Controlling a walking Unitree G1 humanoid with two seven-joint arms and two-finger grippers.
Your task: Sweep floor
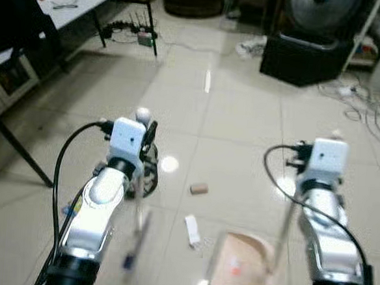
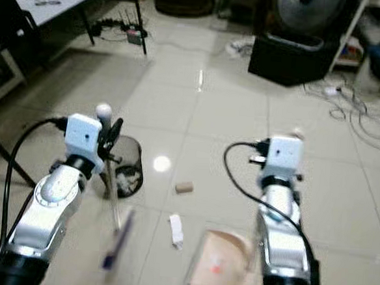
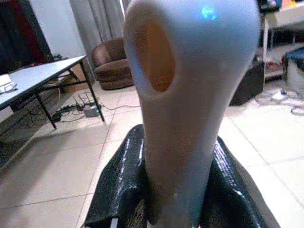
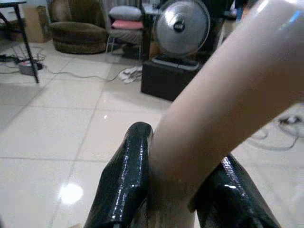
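Gripping: your left gripper clamps the broom handle.
Right gripper: pinching the dustpan handle.
Dustpan: on the tile floor, near paper scrap and cork.

Floor stock: one broom, one dustpan, one wire bin, two scraps (one cork-like piece, one white wrapper), one fan
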